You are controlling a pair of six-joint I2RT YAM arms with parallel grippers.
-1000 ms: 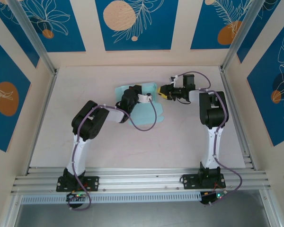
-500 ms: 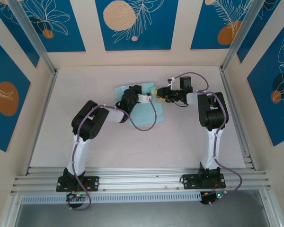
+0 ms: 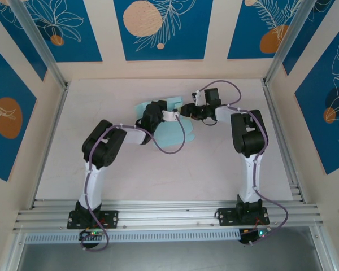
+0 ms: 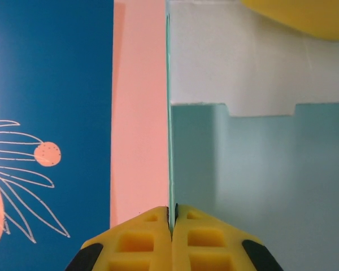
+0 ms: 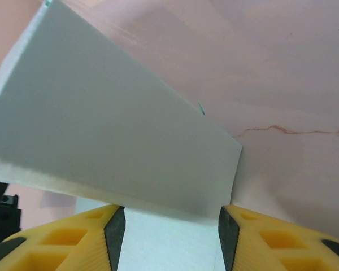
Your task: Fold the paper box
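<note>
Jaws of the left gripper (image 4: pixel 172 219) are pressed together on the thin edge of the box (image 4: pixel 260 169). The card rises from between the yellow fingertips as one fine blue-green line. Jaws of the right gripper (image 5: pixel 169 232) stand apart, and a broad flap of the box fills the gap between their black pads (image 5: pixel 115 231). I cannot tell whether the pads touch it.

From above, the box lies at the far middle of the table (image 3: pixel 130 169), partly hidden under both grippers, which meet tip to tip over it. It is a pale light-blue sheet of thin card, not yet a closed shape. One wide panel lies flat towards the near side, with a rounded lower corner. Smaller flaps stick out on the far side, one beyond the left wrist and one between the two grippers.

In the left wrist view the face to the right of the pinched edge is smooth pale blue. Its upper border is a cut line with shallow stepped notches, and above that sits a paler, almost white panel. A yellow finger (image 4: pixel 296 17) pokes in at the top right corner, over that pale panel.

In the right wrist view the flap is plain grey-white with straight edges and one sharp corner. It tilts across the frame above the pinkish table, which carries a thin reddish streak (image 5: pixel 294 131).

The walls (image 3: pixel 158 28) bear blue panels printed with white leaf outlines and orange discs.
</note>
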